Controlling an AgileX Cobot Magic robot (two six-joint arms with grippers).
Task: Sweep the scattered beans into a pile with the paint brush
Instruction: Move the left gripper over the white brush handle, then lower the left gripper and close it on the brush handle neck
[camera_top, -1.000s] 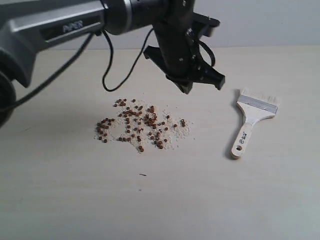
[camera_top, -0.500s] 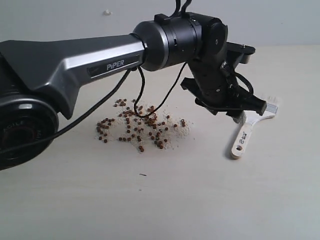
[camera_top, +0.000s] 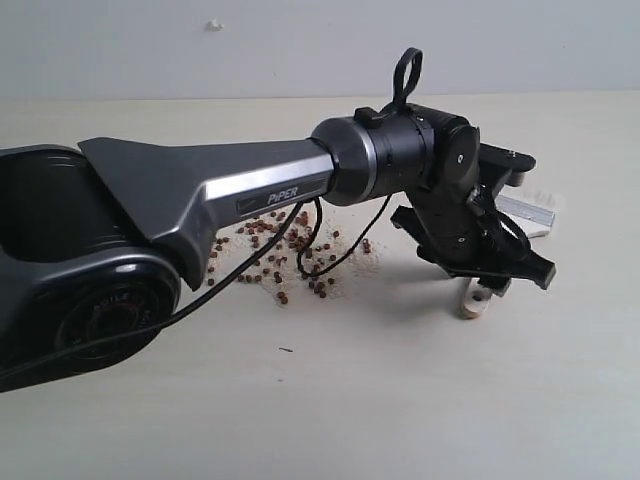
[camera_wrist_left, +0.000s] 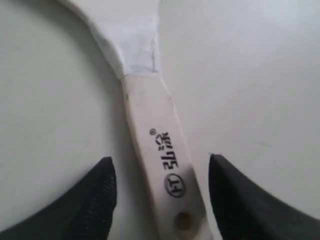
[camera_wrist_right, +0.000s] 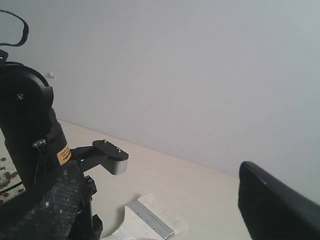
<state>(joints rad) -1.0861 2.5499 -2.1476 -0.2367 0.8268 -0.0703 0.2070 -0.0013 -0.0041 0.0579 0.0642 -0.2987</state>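
So the left gripper (camera_wrist_left: 160, 162) is part open and sits right over the flat wide paint brush (camera_wrist_left: 159, 145) with the pale wooden handle, silver band and cream bristles. It has one finger on either side of the handle, near the end with the hole. Nothing's gripped yet as far as I can see.

The brush lies flat on the pale bench (camera_top: 400, 410), toward its right edge, bristles pointing at the far edge. The tiny reddish-brown beans (camera_top: 275, 266), mixed with off-white crumbs, are scattered around the middle, near the brush but not touching it.

My take on doing this pick well: the handle sits a bit slanted between the fingers, so I'd square the wrist to it first. Then come down until the fingers nearly meet the bench and close on the handle's narrow edges. Grabbing this close to the hole end probably makes for a floppy sweep, so shifting toward the band might help.

The right gripper (camera_wrist_right: 160, 200) hangs up high, open and empty.
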